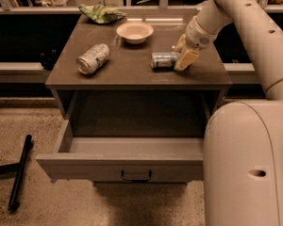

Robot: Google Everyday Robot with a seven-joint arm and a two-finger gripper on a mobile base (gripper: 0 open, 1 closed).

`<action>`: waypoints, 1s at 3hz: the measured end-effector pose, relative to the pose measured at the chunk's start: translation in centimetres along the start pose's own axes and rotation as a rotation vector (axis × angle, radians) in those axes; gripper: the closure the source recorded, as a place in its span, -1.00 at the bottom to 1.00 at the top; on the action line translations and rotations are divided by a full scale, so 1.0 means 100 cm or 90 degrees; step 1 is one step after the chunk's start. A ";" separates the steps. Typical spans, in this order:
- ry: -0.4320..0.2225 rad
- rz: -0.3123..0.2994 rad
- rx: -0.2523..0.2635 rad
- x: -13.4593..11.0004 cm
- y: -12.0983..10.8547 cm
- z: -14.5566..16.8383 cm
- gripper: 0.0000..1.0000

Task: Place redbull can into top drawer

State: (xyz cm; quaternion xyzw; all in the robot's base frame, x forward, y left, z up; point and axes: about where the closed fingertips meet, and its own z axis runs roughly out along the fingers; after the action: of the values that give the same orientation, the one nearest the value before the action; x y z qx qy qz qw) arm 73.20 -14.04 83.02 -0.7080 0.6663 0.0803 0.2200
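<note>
The redbull can (162,59) lies on its side on the cabinet top (132,72), right of the middle. My gripper (183,53) is down at the can's right end, touching or nearly touching it. The top drawer (85,167) is pulled out below the top, towards the front, with its dark handle (136,175) at the centre of the front panel. The drawer's inside shows nothing in it.
A fatter white can (93,58) lies on its side at the left of the top. A cream bowl (135,32) and a green bag (102,13) sit at the back. My arm and body (247,164) fill the right. A black stick (20,171) lies on the floor, left.
</note>
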 end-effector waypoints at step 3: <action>-0.030 0.001 0.007 -0.054 0.057 -0.047 1.00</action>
State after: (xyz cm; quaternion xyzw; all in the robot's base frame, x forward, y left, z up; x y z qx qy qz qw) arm 66.26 -11.16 88.30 -0.7040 0.6620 0.0936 0.2394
